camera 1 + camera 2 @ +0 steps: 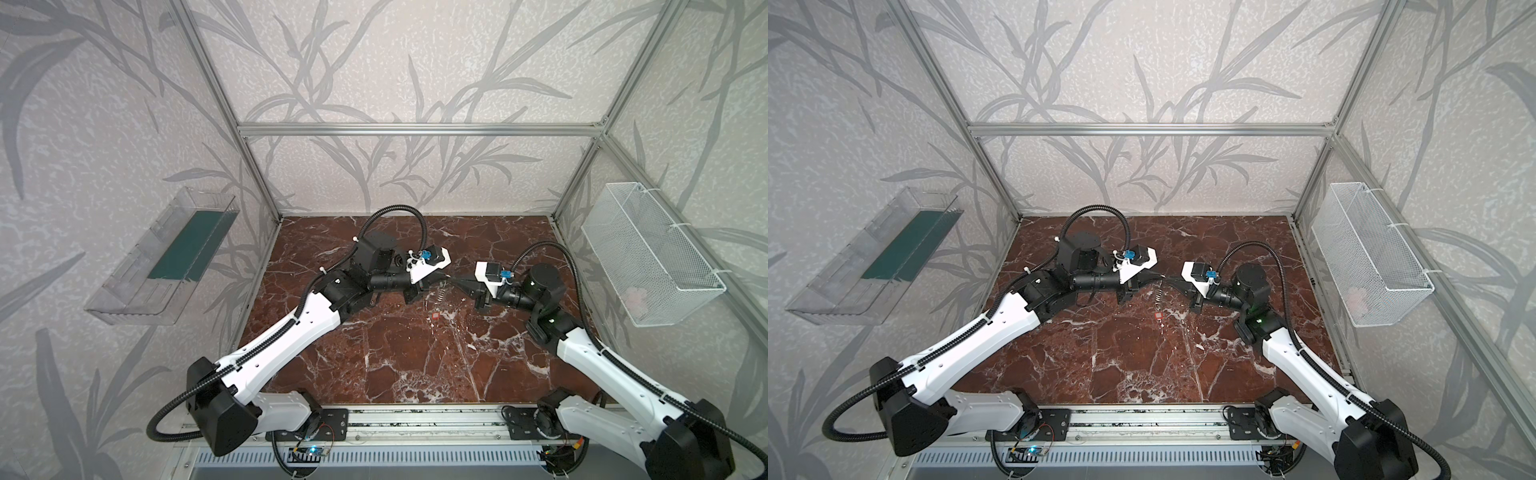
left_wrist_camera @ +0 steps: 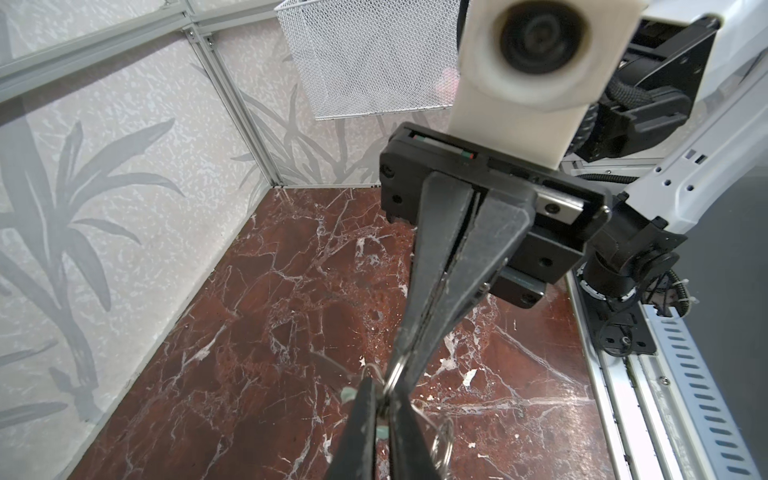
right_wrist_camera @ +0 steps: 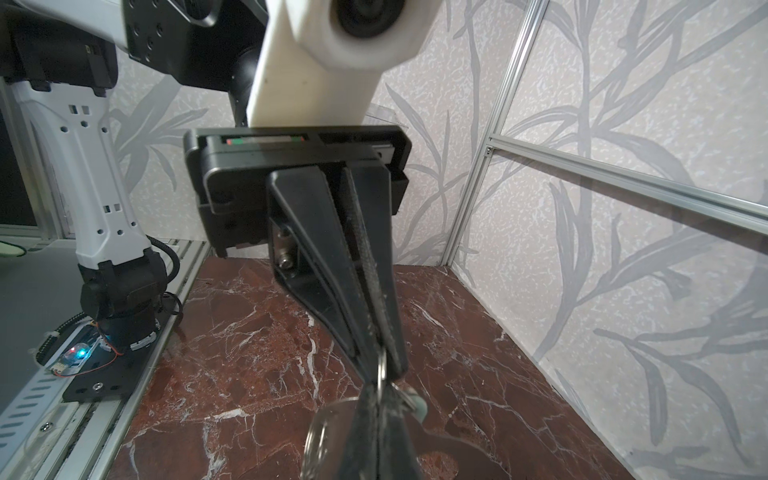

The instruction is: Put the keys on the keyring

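- My left claw (image 2: 384, 400) is pinched together on the keyring (image 2: 392, 376), a thin round silver wire loop held in the air over the middle of the red-brown marble desk (image 1: 374, 353).
- A small pale oblong tag (image 3: 419, 409) sits just beside the tips. I take it for the white-tagged key, but I cannot tell whether it is threaded on.
- A coiled silver bit (image 1: 440, 295) dangles just under the tips, at 6 o'clock in a top view.
- The tiny red-orange-tagged key (image 1: 435, 316) hangs in the air below the coil, further out at 6 o'clock and apart from both claws.
- My right claw (image 3: 377, 392) comes in from 3 o'clock and is clamped on the same loop, tip to tip with the left.
- To do this step well, I judge one claw should anchor the loop firmly while the other twists gently to part the wire coils. Too hard a pull could bend the loop or flick it free.
- The gap should face 6 o'clock, toward the key.
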`<action>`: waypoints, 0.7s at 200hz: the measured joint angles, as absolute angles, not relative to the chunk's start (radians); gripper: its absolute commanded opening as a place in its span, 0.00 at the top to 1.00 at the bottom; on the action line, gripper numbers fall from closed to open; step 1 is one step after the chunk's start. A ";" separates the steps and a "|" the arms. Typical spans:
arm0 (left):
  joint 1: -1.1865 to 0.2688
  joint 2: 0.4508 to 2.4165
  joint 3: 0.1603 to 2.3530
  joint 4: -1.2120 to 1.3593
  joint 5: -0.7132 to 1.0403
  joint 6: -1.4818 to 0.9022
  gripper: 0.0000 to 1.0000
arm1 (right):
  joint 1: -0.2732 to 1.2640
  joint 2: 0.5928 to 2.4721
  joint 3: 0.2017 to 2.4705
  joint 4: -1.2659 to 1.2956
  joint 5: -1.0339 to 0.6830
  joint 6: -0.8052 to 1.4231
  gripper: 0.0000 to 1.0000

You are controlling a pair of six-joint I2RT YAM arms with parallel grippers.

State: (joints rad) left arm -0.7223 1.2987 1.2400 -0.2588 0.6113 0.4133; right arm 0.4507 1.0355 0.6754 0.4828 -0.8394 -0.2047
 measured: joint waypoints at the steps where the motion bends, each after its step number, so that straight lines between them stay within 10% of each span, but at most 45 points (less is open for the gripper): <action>1: -0.722 1.299 1.240 -0.259 0.612 0.414 1.00 | 0.451 1.036 0.675 0.483 -0.839 -0.204 1.00; 49: -0.721 1.334 1.319 -0.355 0.620 0.458 1.00 | 0.451 1.022 0.675 0.465 -0.779 -0.228 0.72; 140: -0.820 1.549 1.765 -0.865 0.361 0.631 1.00 | 0.452 0.920 0.676 0.327 -0.614 -0.407 0.73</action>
